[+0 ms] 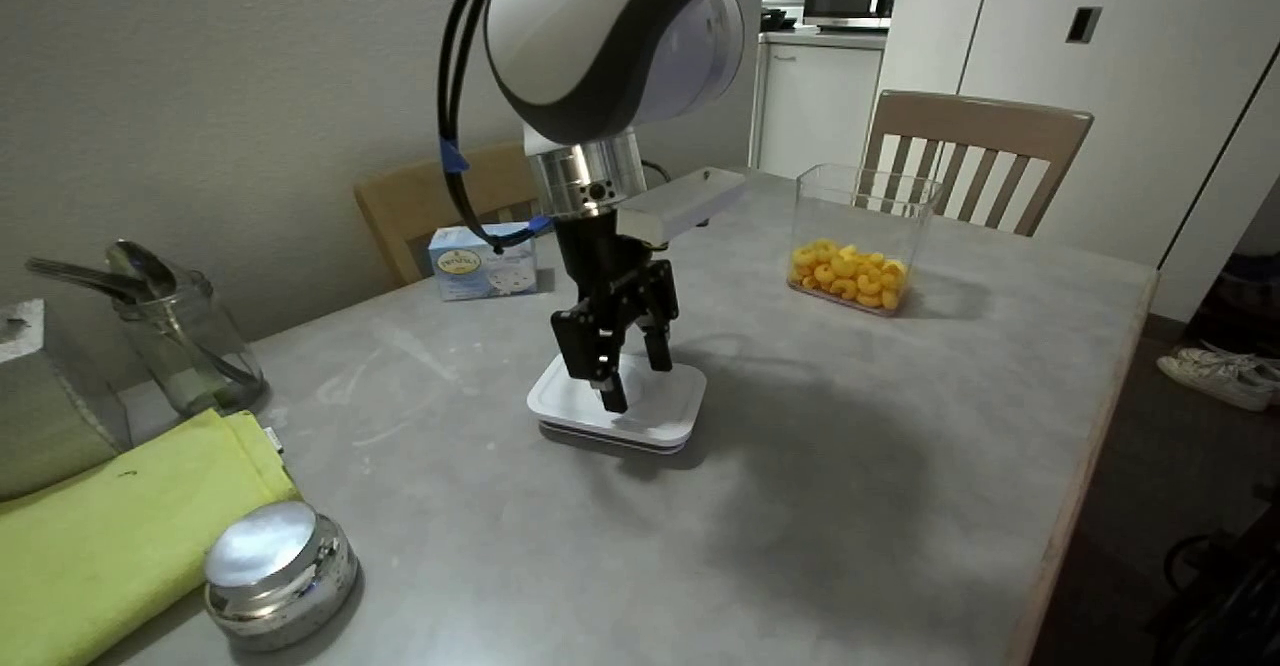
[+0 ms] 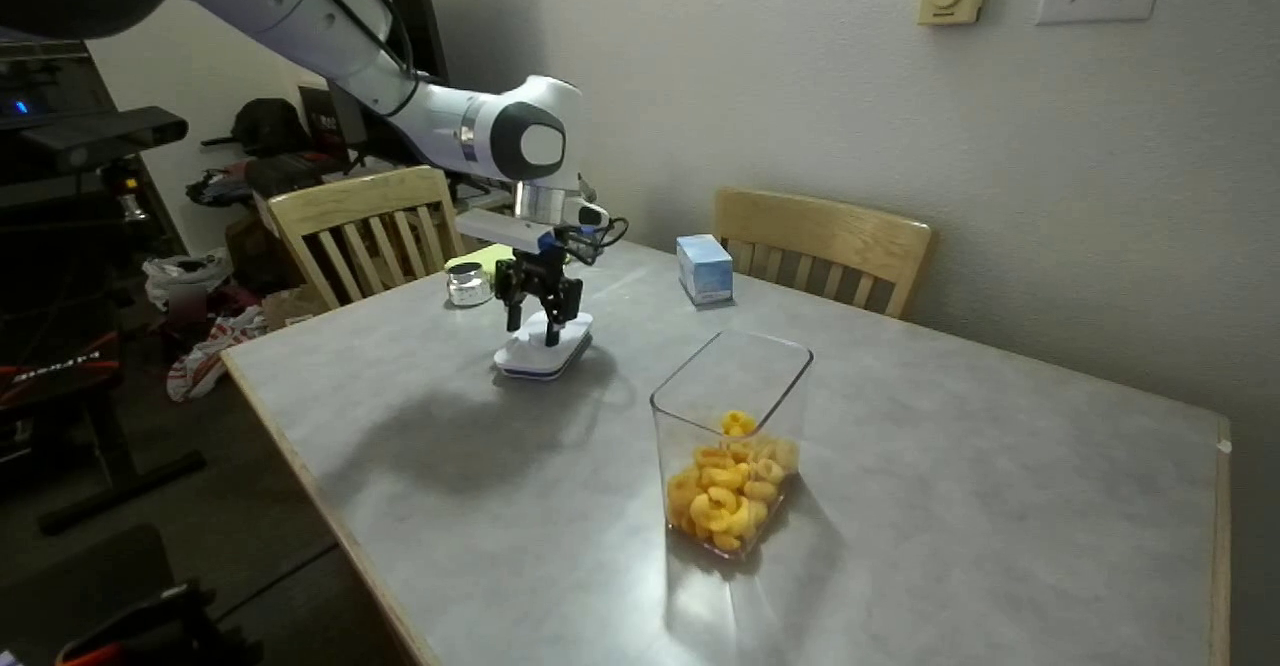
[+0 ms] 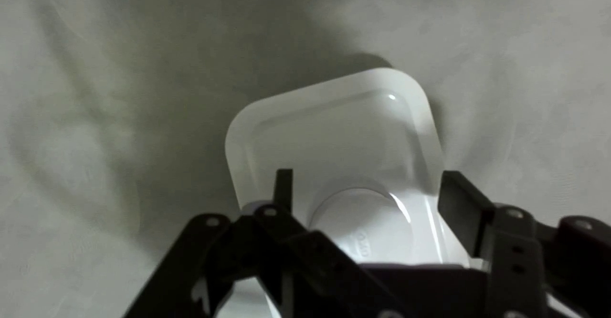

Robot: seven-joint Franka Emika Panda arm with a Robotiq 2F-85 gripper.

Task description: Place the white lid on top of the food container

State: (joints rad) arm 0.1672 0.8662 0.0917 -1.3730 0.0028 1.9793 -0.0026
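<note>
I have the black pincer [image 1: 636, 378] parted either side of the bump [image 3: 360, 222] of the white plastic rounded-rectangle lid [image 1: 655, 418], mid-frame in an exterior view. At upper right on the grey desk [image 1: 450, 546] stands the clear plastic food container [image 1: 866, 228], yellow-orange pieces [image 1: 850, 274] inside.

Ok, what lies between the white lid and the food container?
Only grey tabletop, partly shadowed, between the white lid and food container, in both exterior views.
</note>
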